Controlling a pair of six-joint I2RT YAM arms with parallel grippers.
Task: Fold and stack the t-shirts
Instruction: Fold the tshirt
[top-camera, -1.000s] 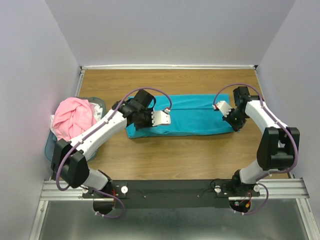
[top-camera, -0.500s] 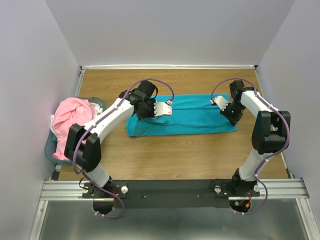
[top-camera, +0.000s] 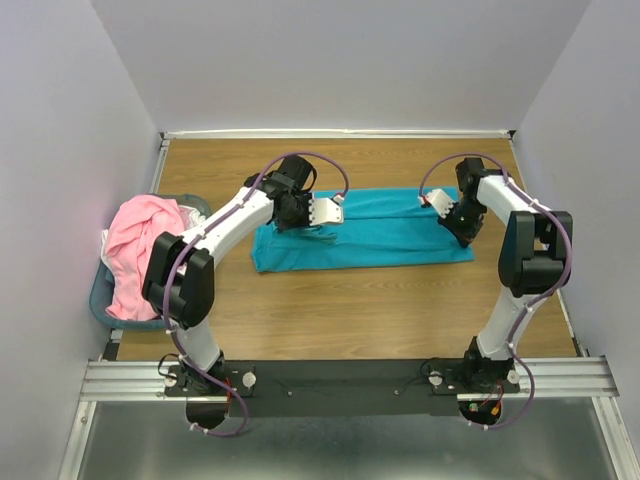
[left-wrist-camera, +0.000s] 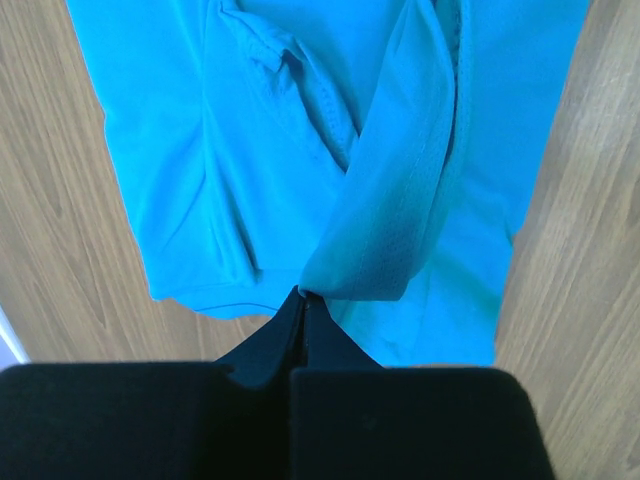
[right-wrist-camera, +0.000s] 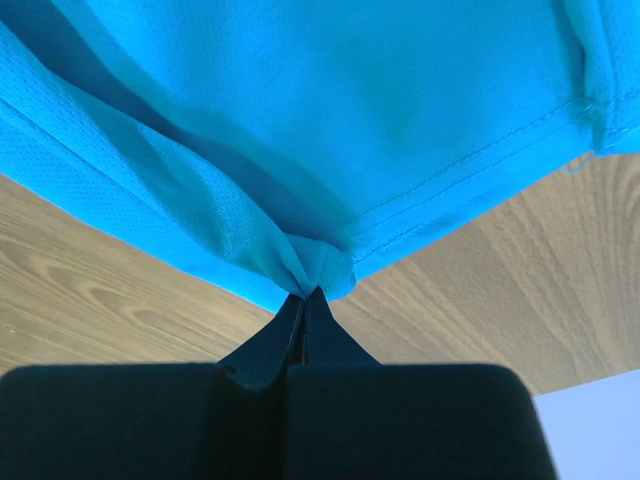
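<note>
2 pinches hold the teal t-shirt: the left gripper clamps a raised fold at its fingertips. The right gripper clamps a hemmed edge directly ahead

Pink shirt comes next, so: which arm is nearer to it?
Left. The left fingers pinch the teal shirt in its left half, closer to the pink shirt in the basket; the right fingers pinch near its right end.

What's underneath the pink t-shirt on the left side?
The pink t-shirt lies heaped in a blue-grey basket; parts of the rim and some white cloth show around it. The white cloth under the shirt is partly covered.
</note>
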